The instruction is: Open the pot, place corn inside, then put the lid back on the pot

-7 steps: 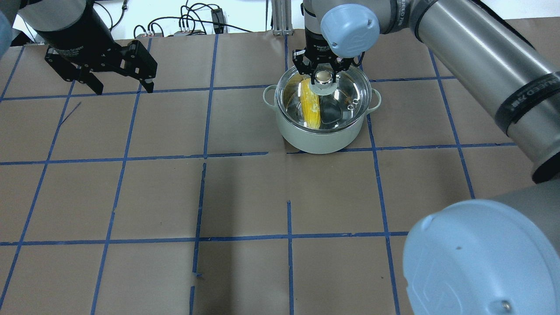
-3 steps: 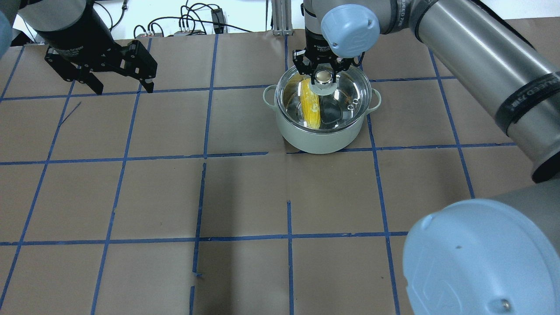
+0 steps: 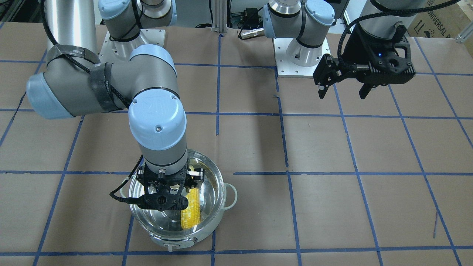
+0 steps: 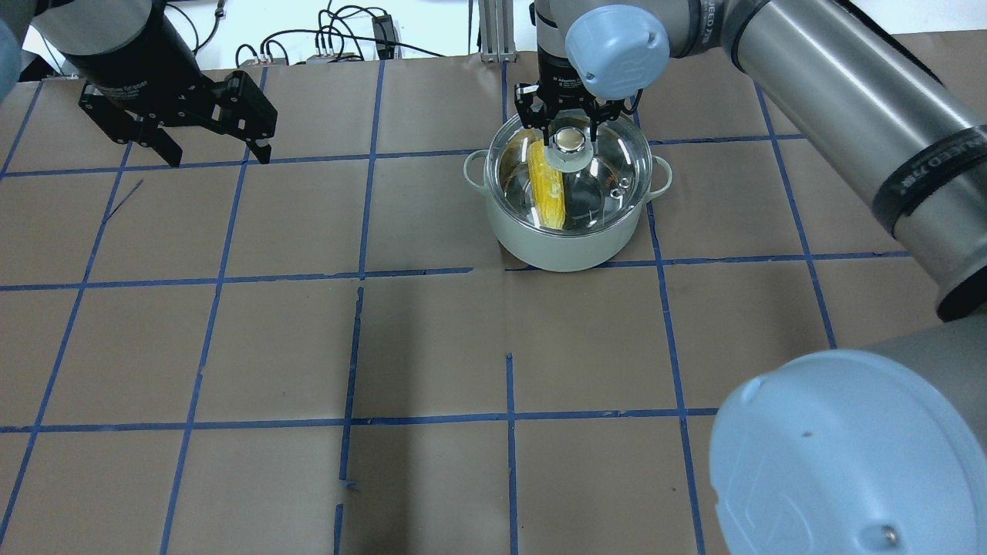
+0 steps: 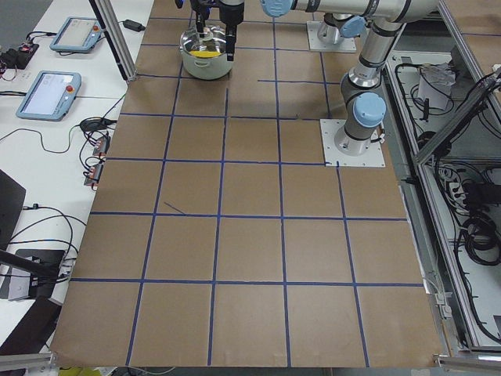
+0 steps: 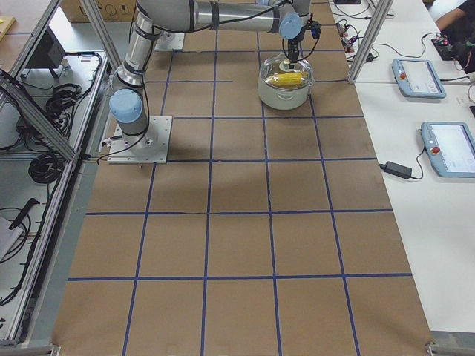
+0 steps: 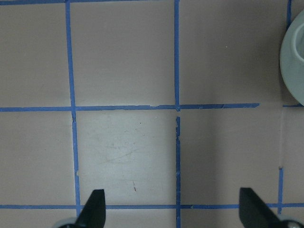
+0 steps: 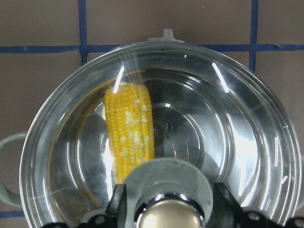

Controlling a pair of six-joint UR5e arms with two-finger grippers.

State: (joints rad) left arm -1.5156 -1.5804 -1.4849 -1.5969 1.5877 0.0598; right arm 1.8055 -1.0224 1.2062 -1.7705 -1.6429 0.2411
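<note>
The mint-green pot stands on the far side of the brown-papered table, right of the middle as the robot sees it, among the blue tape lines. Inside lies the yellow corn cob, flat on the steel bottom and left of centre, plainly visible through the glass. The clear domed lid sits over the pot's mouth, its rim lined up with the pot's rim. The right gripper comes straight down on the lid's cream knob, and from the wrist view its two fingers ease off either side of the knob, letting go of it. Well off to the robot's left, the left gripper hangs above bare paper with its jaws spread wide and nothing between them.
</note>
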